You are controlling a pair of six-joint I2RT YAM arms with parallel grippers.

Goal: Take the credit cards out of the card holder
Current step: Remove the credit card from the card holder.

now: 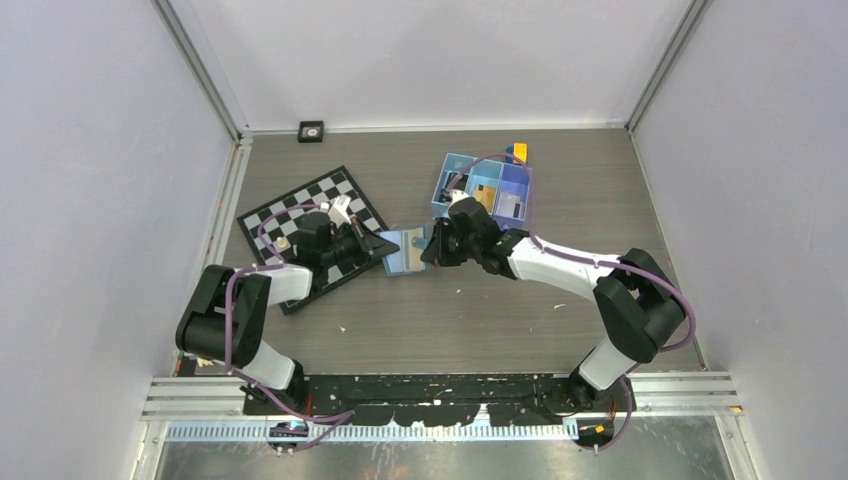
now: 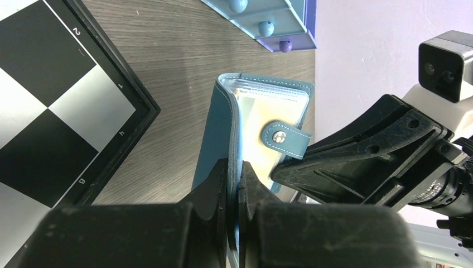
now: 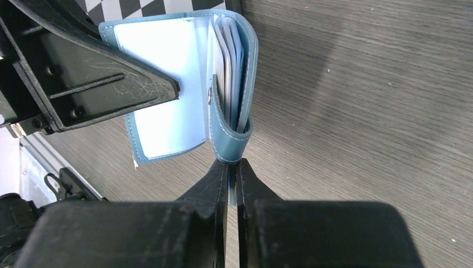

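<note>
The light-blue card holder (image 1: 405,250) hangs half open between my two grippers, just above the table. My left gripper (image 1: 386,245) is shut on the edge of one panel (image 2: 223,123). My right gripper (image 1: 428,250) is shut on the holder's snap strap (image 3: 228,137). In the right wrist view the open panel (image 3: 167,84) faces up and several clear sleeves (image 3: 230,61) fan out at the fold. A tan surface (image 2: 273,109) shows inside the holder in the left wrist view; I cannot tell if it is a card. No loose credit card is clearly in view.
A chessboard (image 1: 300,215) lies left of the holder, close under my left arm. A blue three-compartment tray (image 1: 482,188) stands behind my right gripper, with tan and dark flat things in it. A yellow block (image 1: 519,152) is behind the tray, and a small black square (image 1: 311,131) is at the back wall.
</note>
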